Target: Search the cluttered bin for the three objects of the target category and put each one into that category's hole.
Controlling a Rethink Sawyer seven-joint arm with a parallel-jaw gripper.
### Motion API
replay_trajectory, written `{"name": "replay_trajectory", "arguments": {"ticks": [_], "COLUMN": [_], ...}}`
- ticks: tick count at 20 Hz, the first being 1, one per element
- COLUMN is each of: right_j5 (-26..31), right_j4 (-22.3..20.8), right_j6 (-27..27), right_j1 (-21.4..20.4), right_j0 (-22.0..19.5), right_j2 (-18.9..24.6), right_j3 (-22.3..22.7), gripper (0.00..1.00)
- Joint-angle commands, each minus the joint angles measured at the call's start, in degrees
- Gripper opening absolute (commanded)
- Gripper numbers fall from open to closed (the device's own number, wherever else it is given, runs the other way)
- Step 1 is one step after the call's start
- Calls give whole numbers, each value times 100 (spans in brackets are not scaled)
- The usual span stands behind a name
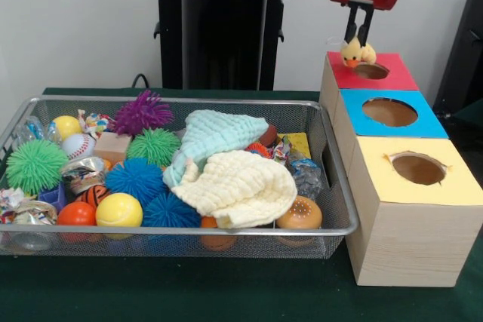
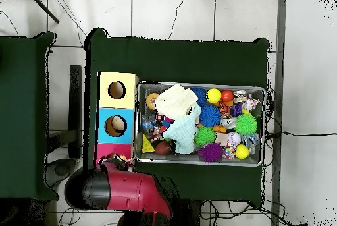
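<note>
Releasing cleanly requires alignment: centre the load over the red box [image 1: 392, 75] and its hole [image 1: 370, 71]. The gripper [image 1: 358, 41], hanging just above, is clamped on a small yellow plush toy [image 1: 356, 53]; lower before parting the fingers.

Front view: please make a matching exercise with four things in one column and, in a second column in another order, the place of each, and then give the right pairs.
Things:
1. yellow plush toy
2. cream cloth
3. purple spiky ball
4. yellow-topped box

Places:
A. in the wire bin, at its far side
B. nearest the camera in the row of three boxes
C. held in the gripper above the hole of the red-topped box
D. on top of the clutter, toward the bin's near side

Pairs: 1-C, 2-D, 3-A, 4-B
</note>
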Motion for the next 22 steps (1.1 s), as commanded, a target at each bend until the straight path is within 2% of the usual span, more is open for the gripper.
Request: {"name": "replay_trajectory", "arguments": {"ticks": [1,10,18,20,22], "right_j5": [669,842,722,711,651], "right_j4": [315,381,438,643,615], "right_j6": [1460,1641,1501,1562,1504], "right_j1": [263,373,392,336,348], "right_j0": [133,362,298,211,258], "right_j2": [29,-156,-136,-26,-84], "right_j3": [-515,-747,-691,-512,-536], "gripper": [0,0,0,0,0]}}
